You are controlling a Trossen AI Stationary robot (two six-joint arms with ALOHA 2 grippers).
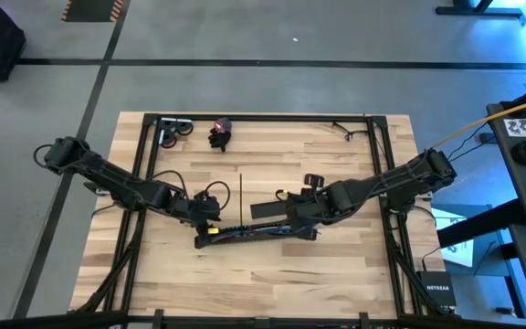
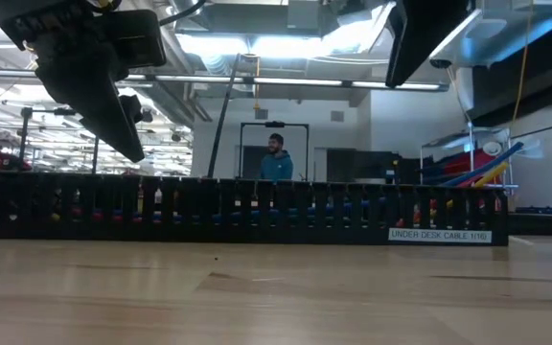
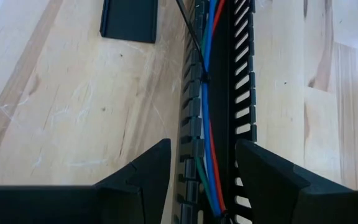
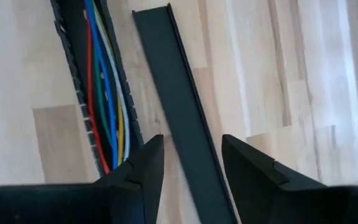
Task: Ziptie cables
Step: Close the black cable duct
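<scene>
Two grippers poised over one slotted channel on the wooden surface (image 1: 336,274).

The left gripper (image 3: 197,177) hangs above the channel's (image 1: 254,232) left end, its fingers part open to either side of the walls, probably lining up on the cables (image 3: 209,124) lying inside, where a thin dark ziptie (image 3: 194,46) crosses them. The right gripper (image 4: 191,165), also part open and holding nothing, hovers over the flat cover (image 4: 179,99) lying just beside the channel's right part, likely so that the trough stays uncovered for tying.
</scene>
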